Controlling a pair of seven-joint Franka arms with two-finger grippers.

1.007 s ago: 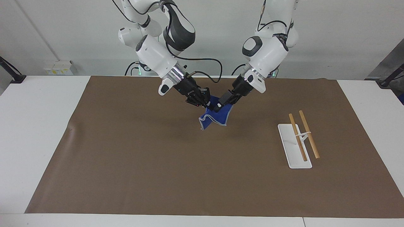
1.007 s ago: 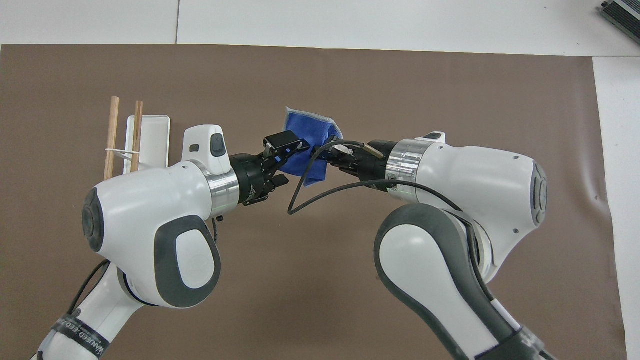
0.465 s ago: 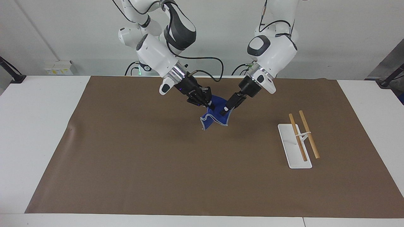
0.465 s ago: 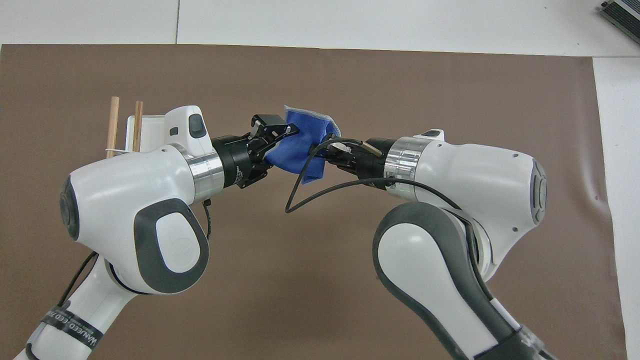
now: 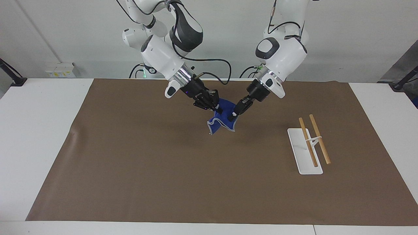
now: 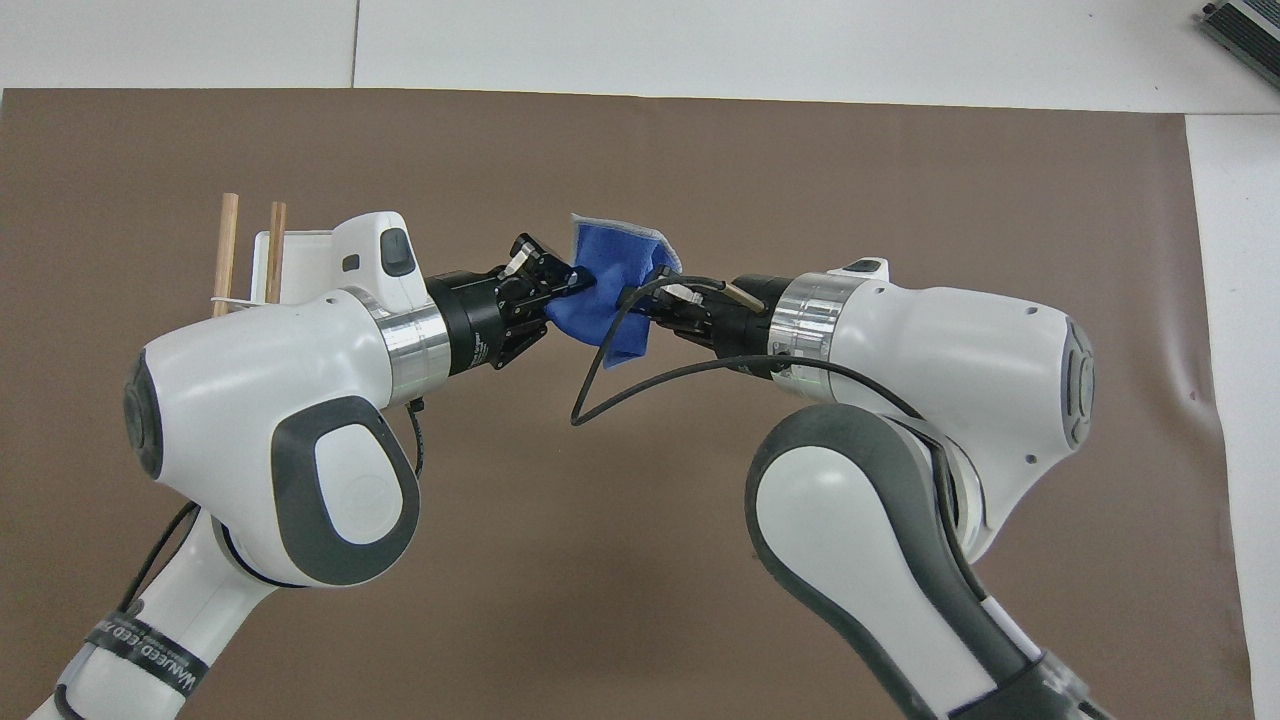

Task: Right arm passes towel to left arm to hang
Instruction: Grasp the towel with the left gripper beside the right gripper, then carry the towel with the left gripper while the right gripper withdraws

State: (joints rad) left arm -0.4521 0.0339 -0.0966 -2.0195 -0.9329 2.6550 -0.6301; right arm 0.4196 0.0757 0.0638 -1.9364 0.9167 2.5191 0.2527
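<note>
The blue towel (image 5: 223,123) hangs in the air over the middle of the brown mat, held by my right gripper; it also shows in the overhead view (image 6: 615,262). My right gripper (image 5: 213,107) is shut on the towel's upper part, on the side toward the right arm's end of the table, and its cable loops below it in the overhead view (image 6: 648,303). My left gripper (image 5: 233,115) is at the towel's other edge, its narrow fingers still closing on the cloth (image 6: 566,284).
A white rack base (image 5: 302,156) with two wooden rods (image 5: 320,140) stands on the mat (image 5: 130,156) toward the left arm's end. In the overhead view the left arm covers part of the rack (image 6: 300,250).
The left gripper drew back from over the towel to its edge, then its fingers began closing on the cloth. The right gripper and the towel stayed almost still.
</note>
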